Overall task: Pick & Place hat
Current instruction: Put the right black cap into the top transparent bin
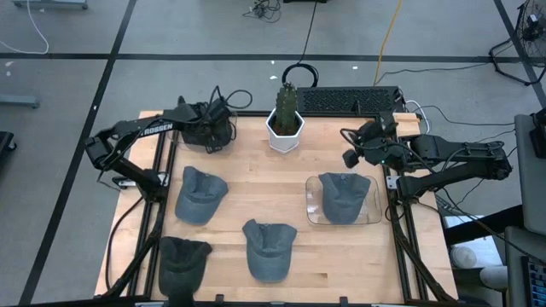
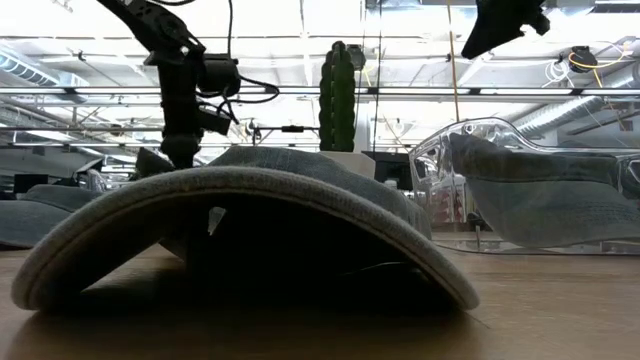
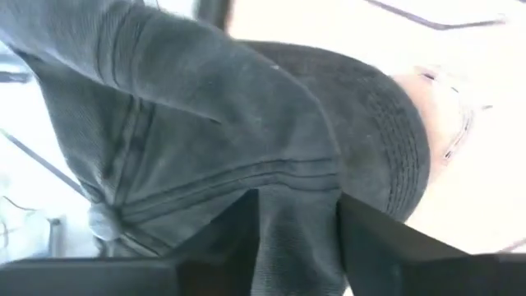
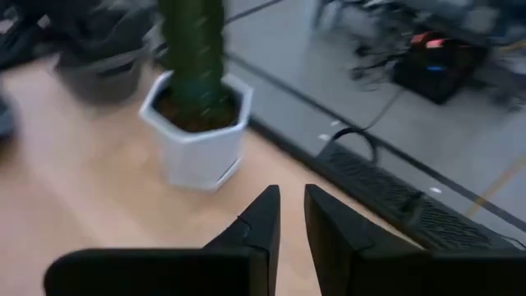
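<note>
Five grey-blue denim caps show in the high view. One cap (image 1: 218, 135) is under my left gripper (image 1: 205, 126) at the table's far left corner, and it fills the left wrist view (image 3: 246, 140). Another cap (image 1: 344, 196) lies in a clear tray (image 1: 314, 211) on the right. Three more lie brim-down on the wood: left (image 1: 200, 194), near middle (image 1: 269, 247) and near left (image 1: 183, 260). My right gripper (image 1: 352, 153) is shut and hovers above the table's right side, beyond the tray, touching nothing (image 4: 292, 218). My left gripper is closing on the cap at the far left corner, with a fold of its denim crown (image 3: 296, 222) pinched between the two fingers (image 3: 374, 238). It comes at the cap from above. The cap is lifted off the table.
A white pot with a green cactus (image 1: 287, 121) stands at the far middle edge, and a black keyboard (image 1: 350, 101) lies behind it. Cables trail at the far corners. In the low view the nearest cap (image 2: 240, 230) blocks much of the table. Bare wood lies in the middle (image 1: 264, 183).
</note>
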### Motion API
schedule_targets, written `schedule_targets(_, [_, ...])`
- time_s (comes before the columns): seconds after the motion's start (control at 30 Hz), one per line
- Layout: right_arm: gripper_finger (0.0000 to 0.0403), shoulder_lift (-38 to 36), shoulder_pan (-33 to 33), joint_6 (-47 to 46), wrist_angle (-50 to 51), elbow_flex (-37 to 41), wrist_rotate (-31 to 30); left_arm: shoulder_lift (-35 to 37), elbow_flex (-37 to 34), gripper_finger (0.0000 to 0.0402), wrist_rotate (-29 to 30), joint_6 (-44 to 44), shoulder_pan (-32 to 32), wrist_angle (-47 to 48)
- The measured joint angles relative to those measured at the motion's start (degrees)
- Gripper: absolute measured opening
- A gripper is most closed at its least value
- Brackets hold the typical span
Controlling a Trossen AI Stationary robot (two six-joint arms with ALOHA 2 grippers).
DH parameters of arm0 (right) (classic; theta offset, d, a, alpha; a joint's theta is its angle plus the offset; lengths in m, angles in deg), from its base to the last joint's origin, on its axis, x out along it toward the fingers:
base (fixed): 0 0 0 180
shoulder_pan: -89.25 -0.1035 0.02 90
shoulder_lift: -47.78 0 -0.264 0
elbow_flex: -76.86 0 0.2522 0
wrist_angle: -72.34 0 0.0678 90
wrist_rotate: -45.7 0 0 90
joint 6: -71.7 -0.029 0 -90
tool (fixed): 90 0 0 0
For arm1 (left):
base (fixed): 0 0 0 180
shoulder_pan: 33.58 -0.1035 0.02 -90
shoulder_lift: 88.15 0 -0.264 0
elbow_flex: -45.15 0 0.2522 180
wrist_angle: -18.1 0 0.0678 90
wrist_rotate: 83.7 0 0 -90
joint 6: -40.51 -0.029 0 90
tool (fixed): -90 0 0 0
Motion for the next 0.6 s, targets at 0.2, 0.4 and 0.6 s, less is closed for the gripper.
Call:
schedule_targets(0.2, [0.0045,0.8,0.0,-4.2,-0.4,0.0,-3.5,0.0,0.0,0.008,-1.0,-3.7,-6.3,-8.0])
schedule_targets(0.4, [0.0045,3.7,0.0,-6.0,-2.8,0.0,0.2,0.2,0.0,0.0009,-3.5,-4.6,-10.2,-7.5])
schedule_targets(0.6, [0.0045,7.0,0.0,-5.4,-3.3,0.0,1.1,0.3,0.1,0.0016,-3.7,-4.8,-8.6,-1.9])
